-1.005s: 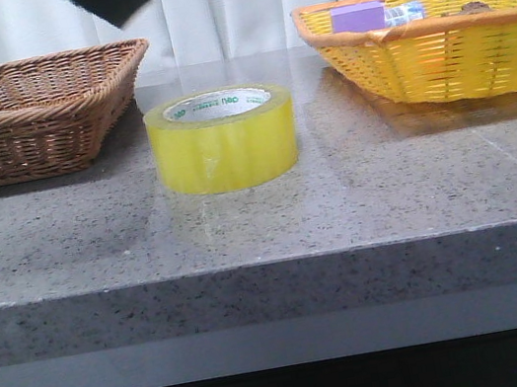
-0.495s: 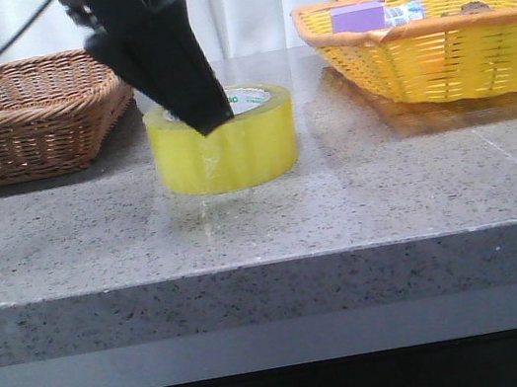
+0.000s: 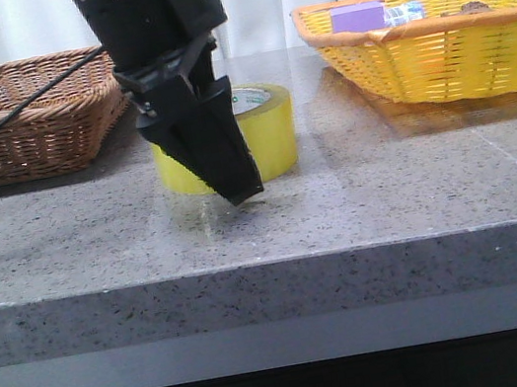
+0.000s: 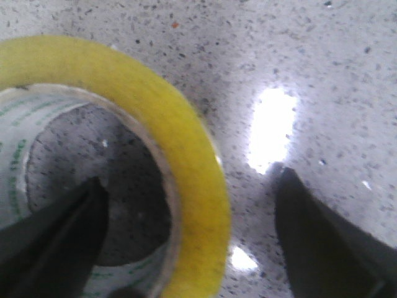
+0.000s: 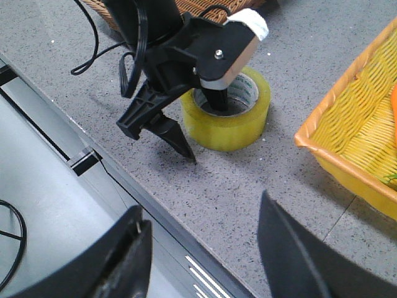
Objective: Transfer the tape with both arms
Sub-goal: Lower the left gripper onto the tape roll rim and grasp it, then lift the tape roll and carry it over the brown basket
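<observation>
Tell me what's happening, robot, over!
Left tool open, straddling tape wall. Right tool open, hovering clear. Tape flat on table. Nothing blocking.

Bare table (image 3: 416, 176) lies right of the tape (image 3: 269, 136); the left gripper (image 3: 235, 173) straddles its near wall; baskets (image 3: 24, 114) (image 3: 434, 52) flank it behind.
</observation>
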Controlling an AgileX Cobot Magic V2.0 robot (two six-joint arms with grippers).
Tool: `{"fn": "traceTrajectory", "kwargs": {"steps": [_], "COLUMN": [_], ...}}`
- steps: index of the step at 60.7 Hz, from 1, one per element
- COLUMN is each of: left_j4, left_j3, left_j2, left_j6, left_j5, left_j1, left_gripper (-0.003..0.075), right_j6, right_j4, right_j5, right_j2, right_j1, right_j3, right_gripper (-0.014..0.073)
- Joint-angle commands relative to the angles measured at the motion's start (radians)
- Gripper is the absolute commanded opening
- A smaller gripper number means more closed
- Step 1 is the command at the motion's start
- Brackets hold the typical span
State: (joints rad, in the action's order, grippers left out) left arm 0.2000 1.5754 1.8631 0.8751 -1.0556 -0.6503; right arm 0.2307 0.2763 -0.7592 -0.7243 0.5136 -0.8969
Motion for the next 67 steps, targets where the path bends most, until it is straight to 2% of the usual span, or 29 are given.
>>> {"fn": "traceTrajectory", "kwargs": {"steps": [1,6,15,22,38,48,67], "left_j4": [0.026,0.026,0.026,0.026,0.024,-0.008,-0.155], "left_j3": [0.033,0.033,0.033,0.033,0.083,0.177,0.358], "left_j2": [-0.045,-0.045,-0.045,-0.045,-0.048,-0.051,-0.051], "left_j6": [0.003,0.003,0.003,0.003,-0.017,-0.064,-0.257], "left_j5": [0.029,0.031,0.031,0.031,0.003,-0.059,-0.091], "left_j1": [-0.007,-0.007,-0.007,-0.007,-0.007,-0.005,-0.004], "left_gripper": [0.0430,0.0320,0.0171,0.0111,0.0102,0.0102,0.0102], "right_j6": [0.004,0.004,0.004,0.004,0.004,0.004,0.004], "right_j4": [0.017,0.017,0.017,0.017,0.017,0.017,0.017], "right_j5": [0.068,0.068,0.068,0.068,0.068,0.068,0.068], "right_j2": [0.004,0.004,0.004,0.004,0.004,0.004,0.004], "right_j1": [-0.002,-0.002,-0.002,-0.002,-0.002,-0.002,-0.002], "right_j3": [-0.025,-0.025,-0.025,-0.025,-0.025,-0.025,-0.025], "right_gripper": [0.0410,0.0410,0.0410,0.0410,0.0410,0.0410,0.0410]}}
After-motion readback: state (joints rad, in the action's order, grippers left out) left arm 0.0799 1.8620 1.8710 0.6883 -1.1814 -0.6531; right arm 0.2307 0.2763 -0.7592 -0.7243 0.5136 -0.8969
